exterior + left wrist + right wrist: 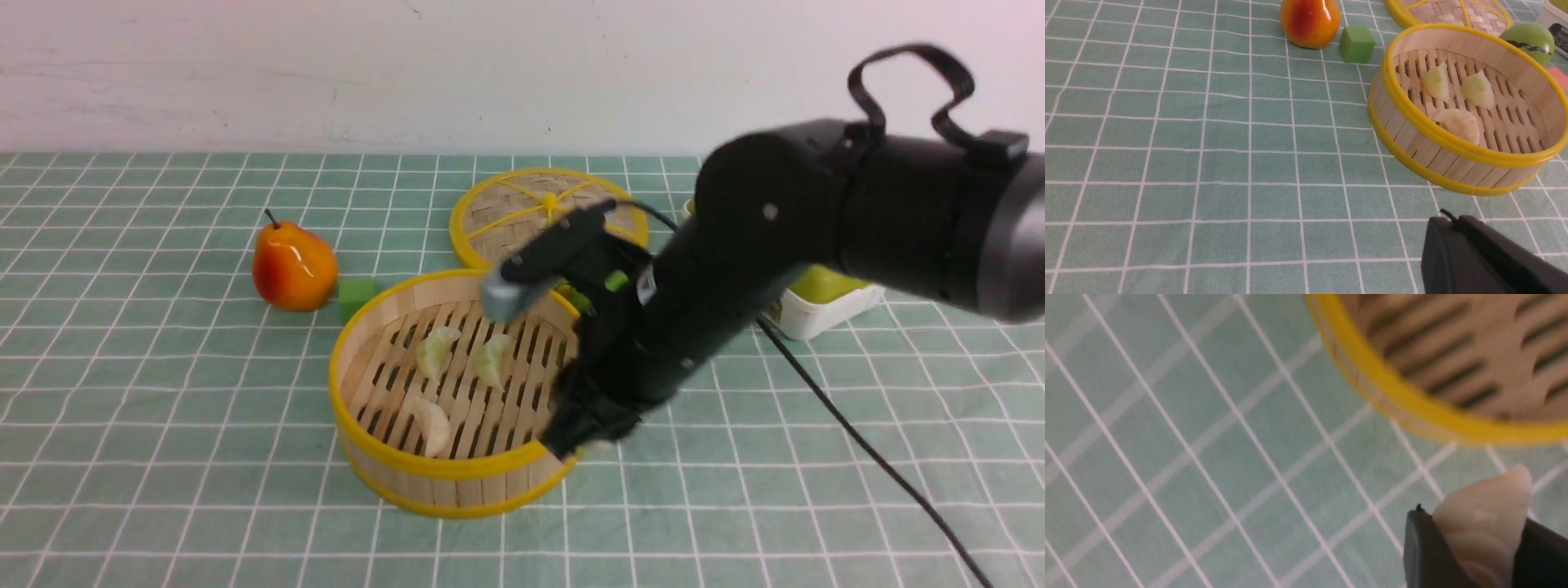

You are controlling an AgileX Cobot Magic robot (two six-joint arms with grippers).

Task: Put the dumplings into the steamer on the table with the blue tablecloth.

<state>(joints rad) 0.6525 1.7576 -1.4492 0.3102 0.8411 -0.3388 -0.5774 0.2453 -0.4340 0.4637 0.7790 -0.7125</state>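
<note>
- We've got the right claw (pixel 1478 543) clamped on a creamy dumpling (pixel 1486 502)
- We reckon it's light, squashy, slippery: grip the fat middle
- And the left claw (pixel 1447 224) sits pinched together, empty

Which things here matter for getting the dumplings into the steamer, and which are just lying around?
For the job: steamer; three dumplings inside it; fourth dumpling held in the right gripper; tablecloth.
Lying about: pear; green block; lid; green fruit; white tub.
</note>
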